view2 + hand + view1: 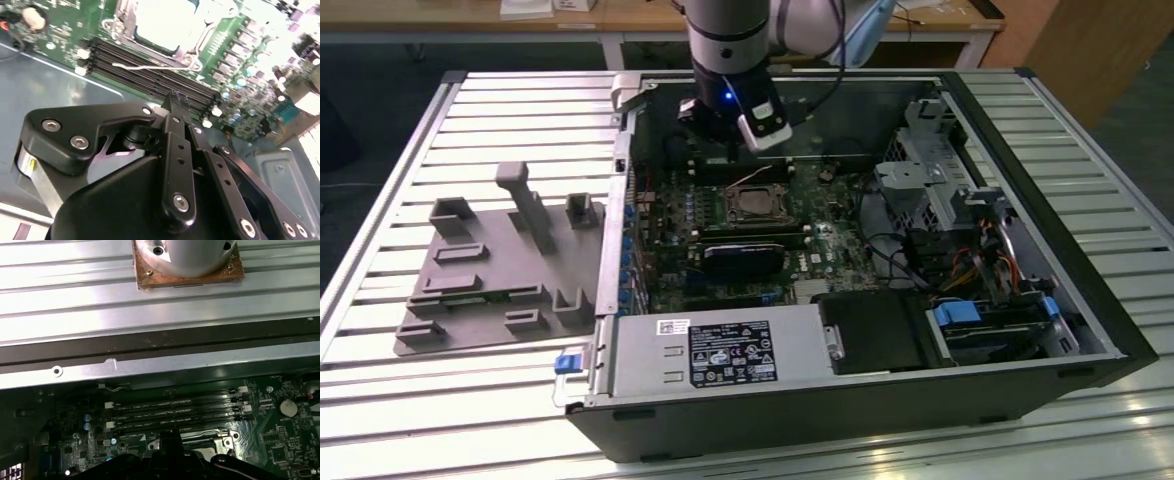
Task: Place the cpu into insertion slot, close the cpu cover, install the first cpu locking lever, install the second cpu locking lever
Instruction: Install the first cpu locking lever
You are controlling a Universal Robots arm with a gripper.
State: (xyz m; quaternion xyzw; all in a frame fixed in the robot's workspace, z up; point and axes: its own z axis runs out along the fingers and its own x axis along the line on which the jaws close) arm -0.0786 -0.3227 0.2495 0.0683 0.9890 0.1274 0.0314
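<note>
Near the back of the open computer case (854, 405), you have the cpu (160, 19) lying flat in the insertion slot (731, 206), its pale silvery top facing up. The cpu cover (200, 31) frames it, and as far as the second wrist view shows, the frame lies down around the chip. One thin wire locking lever (142, 66) sticks out from the socket's edge, with its free end over the row of black memory slots (150, 80) just beside the socket. You cannot tell from these views whether the other lever is latched.

Your fingers (178, 145) are pressed together at their tips, with nothing visible between them. They hang above the memory slots, close to the lever's side of the socket, and you cannot tell whether they touch anything. In the exterior view, the arm (727, 40) comes down into the case from above the far wall.

Green motherboard (65, 37) surrounds the socket. In the exterior view, a dark block (747, 260) sits on the near side of the slot and a grey power supply (720, 355) fills the case's front edge. The case rests on a slatted metal table (427, 420). A grey fixture plate (467, 300) with upright pegs lies beside the case on the exterior view's left.
</note>
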